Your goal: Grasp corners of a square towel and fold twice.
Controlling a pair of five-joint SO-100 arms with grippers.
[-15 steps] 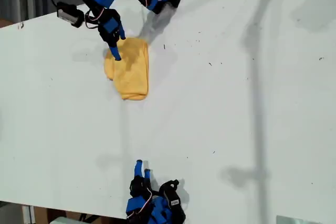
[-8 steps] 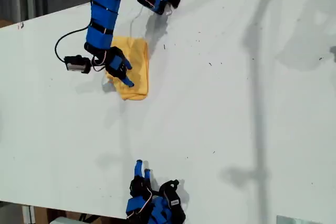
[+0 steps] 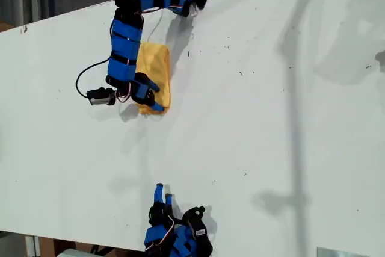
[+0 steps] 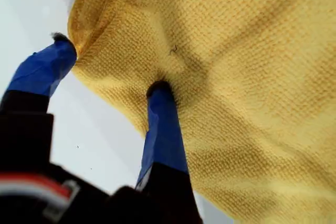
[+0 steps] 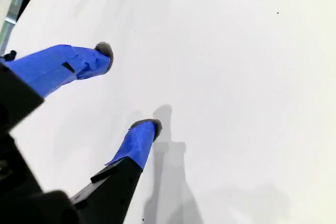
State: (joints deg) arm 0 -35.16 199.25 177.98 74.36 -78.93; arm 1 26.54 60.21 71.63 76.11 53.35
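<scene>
My first gripper [image 3: 152, 95] reaches from the surface's [image 3: 271, 124] far edge and works the towel's [image 3: 155, 67] near end. In the first wrist view its jaws are parted: one fingertip [image 4: 160, 90] presses into the cloth, the other sits at the folded edge (no fabric is pinched between them).

The towel lies folded into a broad rectangle near the far edge, toward the exterior view's left. Its long axis runs from the far edge toward the near edge. The cloth is yellow-orange with a fine woven texture.

My second gripper [image 3: 162, 194] rests at the surface's near edge, well apart from the towel, jaws released over bare surface.
</scene>
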